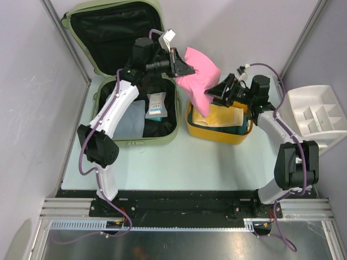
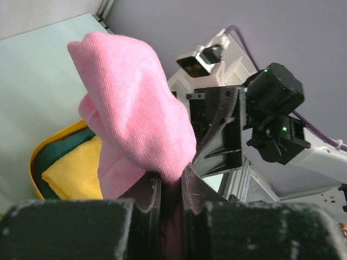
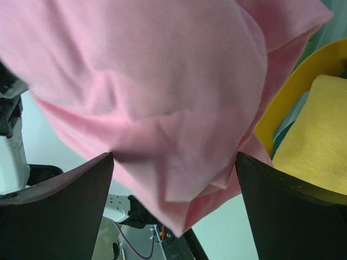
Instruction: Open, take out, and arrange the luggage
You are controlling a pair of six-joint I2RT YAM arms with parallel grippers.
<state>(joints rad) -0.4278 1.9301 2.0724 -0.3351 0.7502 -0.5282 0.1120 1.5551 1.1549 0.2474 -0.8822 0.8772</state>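
Left wrist view | my left gripper (image 2: pixel 172 181) clamped a fuzzy, fine-ribbed pink cloth (image 2: pixel 135 103) | my right gripper (image 3: pixel 173 157) gaped wide, flanking its soft folds, gripping nothing

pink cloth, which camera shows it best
The top external view: most of the pink cloth shows, pinched by the left hand near the yellow tub. The left wrist view shows a bunched part up close; the right wrist view, a patch between open fingers.

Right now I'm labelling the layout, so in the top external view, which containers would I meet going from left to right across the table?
luggage → yellow tub → white organizer tray
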